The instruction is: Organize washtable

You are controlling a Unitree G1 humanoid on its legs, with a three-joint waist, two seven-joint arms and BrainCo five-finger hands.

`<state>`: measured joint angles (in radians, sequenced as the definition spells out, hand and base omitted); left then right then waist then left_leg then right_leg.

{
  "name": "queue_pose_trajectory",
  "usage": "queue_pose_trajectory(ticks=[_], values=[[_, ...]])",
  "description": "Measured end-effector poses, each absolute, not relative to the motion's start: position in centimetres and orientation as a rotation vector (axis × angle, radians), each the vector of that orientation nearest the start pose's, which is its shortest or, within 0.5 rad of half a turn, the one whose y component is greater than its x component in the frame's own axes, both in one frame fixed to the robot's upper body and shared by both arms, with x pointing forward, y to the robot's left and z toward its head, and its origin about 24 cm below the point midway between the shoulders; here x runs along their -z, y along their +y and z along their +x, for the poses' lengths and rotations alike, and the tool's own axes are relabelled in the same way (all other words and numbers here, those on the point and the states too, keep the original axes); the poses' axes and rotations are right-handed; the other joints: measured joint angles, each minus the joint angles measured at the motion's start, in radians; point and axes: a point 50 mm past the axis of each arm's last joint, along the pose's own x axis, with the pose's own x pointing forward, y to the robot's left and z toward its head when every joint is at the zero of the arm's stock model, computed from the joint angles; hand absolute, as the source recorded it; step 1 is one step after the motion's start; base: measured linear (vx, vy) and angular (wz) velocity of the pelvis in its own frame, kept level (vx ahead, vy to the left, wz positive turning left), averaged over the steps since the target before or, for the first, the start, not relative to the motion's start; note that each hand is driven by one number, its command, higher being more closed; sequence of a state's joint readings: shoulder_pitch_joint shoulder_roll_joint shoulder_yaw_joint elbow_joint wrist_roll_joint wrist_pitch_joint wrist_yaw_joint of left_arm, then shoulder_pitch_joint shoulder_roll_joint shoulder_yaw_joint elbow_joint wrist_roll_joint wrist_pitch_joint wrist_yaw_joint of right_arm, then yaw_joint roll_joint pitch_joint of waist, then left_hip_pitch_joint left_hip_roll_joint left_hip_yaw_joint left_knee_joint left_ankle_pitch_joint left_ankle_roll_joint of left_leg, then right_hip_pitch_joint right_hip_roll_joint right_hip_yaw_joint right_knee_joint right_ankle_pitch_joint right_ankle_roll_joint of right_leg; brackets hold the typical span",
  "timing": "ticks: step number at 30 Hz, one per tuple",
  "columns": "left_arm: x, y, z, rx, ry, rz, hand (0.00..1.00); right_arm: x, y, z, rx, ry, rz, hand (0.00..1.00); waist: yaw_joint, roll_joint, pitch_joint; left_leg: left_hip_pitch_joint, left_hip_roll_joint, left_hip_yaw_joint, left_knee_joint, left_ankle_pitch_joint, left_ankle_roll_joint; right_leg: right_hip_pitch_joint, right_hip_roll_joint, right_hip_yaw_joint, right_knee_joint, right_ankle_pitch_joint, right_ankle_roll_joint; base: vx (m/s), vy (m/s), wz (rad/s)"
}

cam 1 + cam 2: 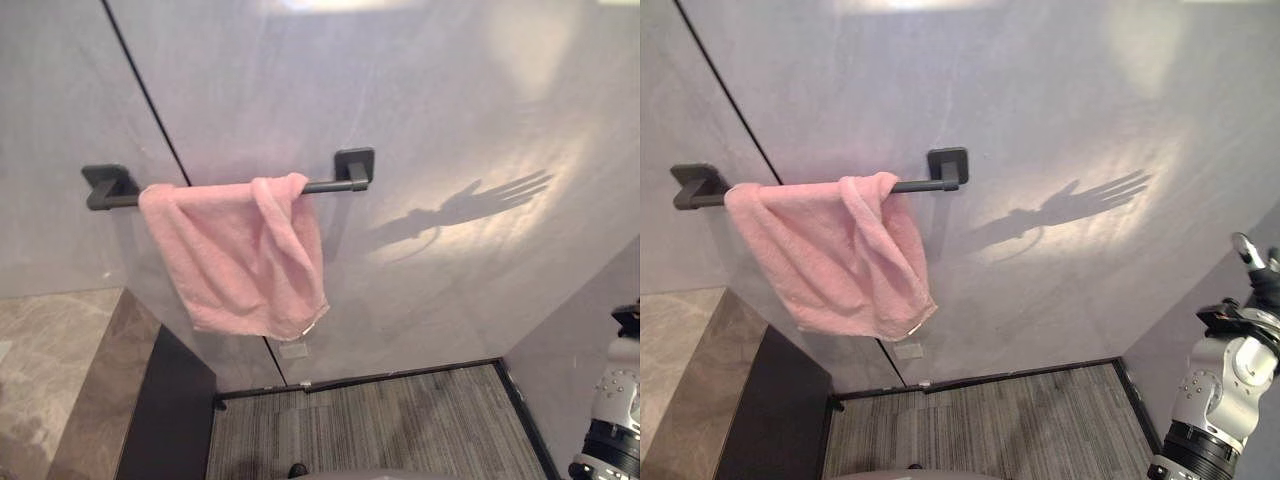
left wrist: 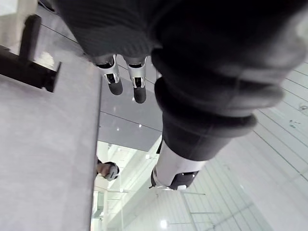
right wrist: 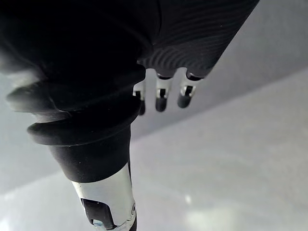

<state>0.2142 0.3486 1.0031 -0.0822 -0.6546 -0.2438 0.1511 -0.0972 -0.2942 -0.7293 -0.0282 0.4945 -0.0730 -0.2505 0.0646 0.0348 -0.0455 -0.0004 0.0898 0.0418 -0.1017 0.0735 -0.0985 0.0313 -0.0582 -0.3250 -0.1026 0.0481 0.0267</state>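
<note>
Pink towel (image 1: 240, 250) hangs bunched over the dark towel bar (image 1: 330, 185) at 10 o'clock, presumably stowed to dry. Left hand (image 2: 113, 79) and right hand (image 3: 161, 96): fingers relaxed, holding nothing.

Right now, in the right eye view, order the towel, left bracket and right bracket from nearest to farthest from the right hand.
1. The right bracket, mid-wall, nearest the right hand.
2. The towel, draped on the bar.
3. The left bracket, far left.

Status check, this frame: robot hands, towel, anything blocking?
Left robot hand open, empty. Right robot hand open, empty. Pink terry towel draped, bunched, over dark grey wall bar. No obstruction seen.
</note>
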Motion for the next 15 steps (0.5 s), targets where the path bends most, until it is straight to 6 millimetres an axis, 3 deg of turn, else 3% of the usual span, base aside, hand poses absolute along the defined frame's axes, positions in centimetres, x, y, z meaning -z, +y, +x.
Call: queue_pose_trajectory(ticks=[5, 8, 9, 15], values=[[-9.5, 38.5, 9.9, -0.998, -0.383, -0.133, 0.0, -8.6, -36.0, 17.6, 1.029, -0.318, 0.309, 0.0, -0.023, 0.006, 0.001, 0.006, 0.009, 0.018, 0.0, -0.004, -0.005, -0.002, 0.007, 0.022, -0.001, -0.001, -0.001, -0.01, -0.009, -0.11], [-5.7, 35.0, 11.6, -0.872, -0.236, -0.248, 0.0, -4.9, -34.6, 16.8, 1.072, -0.196, 0.385, 0.0, -0.028, 0.007, 0.003, 0.011, 0.013, 0.035, 0.003, -0.007, -0.004, -0.003, 0.007, 0.03, -0.001, -0.001, -0.002, 0.01, -0.002, -0.13], [-4.0, 32.8, 12.5, -0.798, -0.164, -0.305, 0.0, -2.9, -33.3, 16.6, 1.083, -0.122, 0.426, 0.0, -0.029, 0.005, 0.005, 0.015, 0.014, 0.044, 0.005, -0.009, -0.004, -0.003, 0.007, 0.035, -0.001, 0.0, 0.0, 0.02, -0.001, -0.12], [0.0, 25.1, 15.2, -0.514, 0.021, -0.523, 0.0, 1.9, -27.9, 17.2, 1.027, 0.045, 0.664, 0.0, -0.028, 0.011, 0.034, 0.052, 0.019, 0.083, 0.007, -0.024, 0.004, 0.017, 0.007, 0.062, 0.0, 0.004, 0.007, 0.03, 0.003, -0.17]])
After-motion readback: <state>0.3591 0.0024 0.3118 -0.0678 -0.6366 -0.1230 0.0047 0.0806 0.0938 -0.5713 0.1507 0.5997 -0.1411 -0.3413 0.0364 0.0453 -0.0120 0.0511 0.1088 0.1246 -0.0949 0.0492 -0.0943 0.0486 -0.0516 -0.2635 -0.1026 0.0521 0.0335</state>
